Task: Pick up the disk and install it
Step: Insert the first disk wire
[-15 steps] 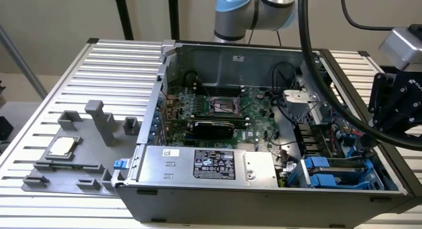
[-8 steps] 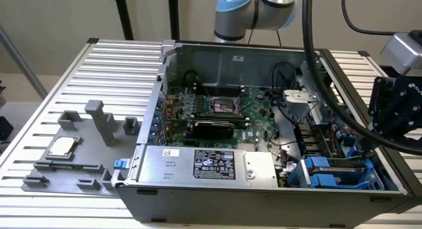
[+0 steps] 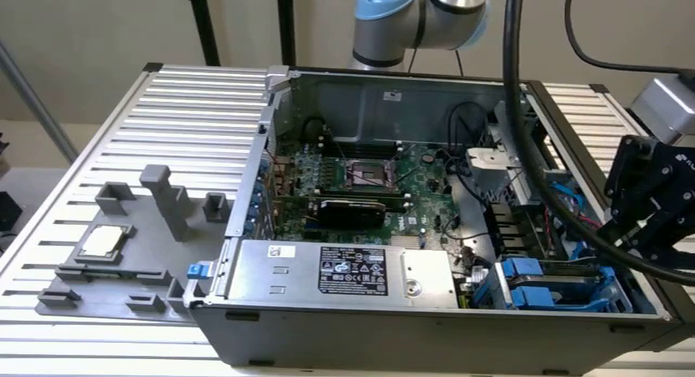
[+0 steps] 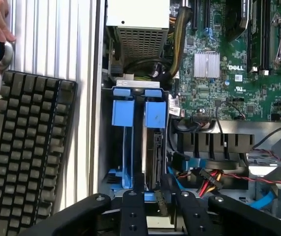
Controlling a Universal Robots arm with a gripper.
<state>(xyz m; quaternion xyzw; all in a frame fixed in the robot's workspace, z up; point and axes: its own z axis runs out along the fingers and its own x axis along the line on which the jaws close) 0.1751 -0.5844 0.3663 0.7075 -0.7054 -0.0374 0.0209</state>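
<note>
1 disk [image 4: 157,152] on edge in blue cage [image 4: 130,92], 2 blue tabs [image 4: 123,112]. Gripper [image 4: 161,214] over it, 2 fingers [image 4: 133,216] apart, prob. gripping nothing.

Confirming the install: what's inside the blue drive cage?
The disk sits edge-on in one slot, a blue tab at one end. The gripper covers its other end, so seating there cannot be seen.
</note>
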